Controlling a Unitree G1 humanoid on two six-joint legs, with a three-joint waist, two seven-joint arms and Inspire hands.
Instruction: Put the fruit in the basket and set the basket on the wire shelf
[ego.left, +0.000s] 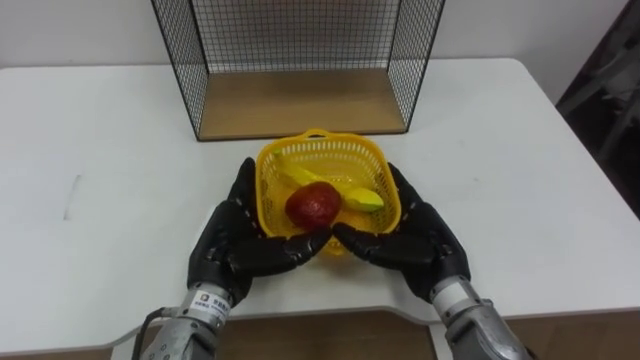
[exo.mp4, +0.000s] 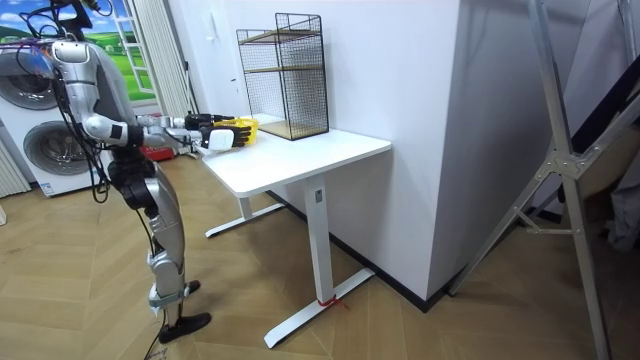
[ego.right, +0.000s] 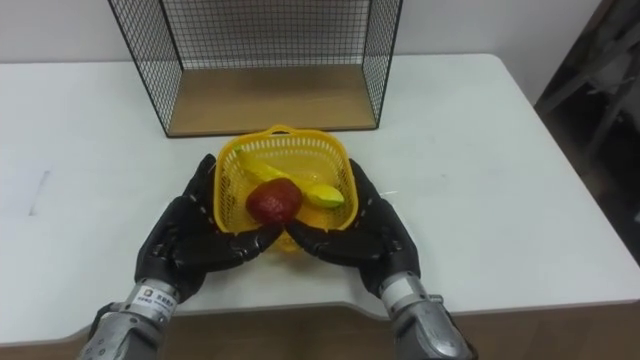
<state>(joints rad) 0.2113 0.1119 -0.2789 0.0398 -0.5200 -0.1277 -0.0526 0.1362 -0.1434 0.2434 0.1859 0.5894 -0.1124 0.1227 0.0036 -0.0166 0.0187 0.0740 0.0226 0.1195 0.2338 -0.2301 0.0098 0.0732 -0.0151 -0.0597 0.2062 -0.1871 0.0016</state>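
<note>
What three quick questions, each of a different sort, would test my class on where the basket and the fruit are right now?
1. True or false: the yellow basket already stands inside the wire shelf.
2. Multiple choice: the red fruit lies A) on the bare table, B) in the basket, C) on the shelf's wooden floor.
3. Short answer: which of the left hand and the right hand cups the basket?

Key: 1 false, it is in front of the shelf; 2 B; 3 both.
</note>
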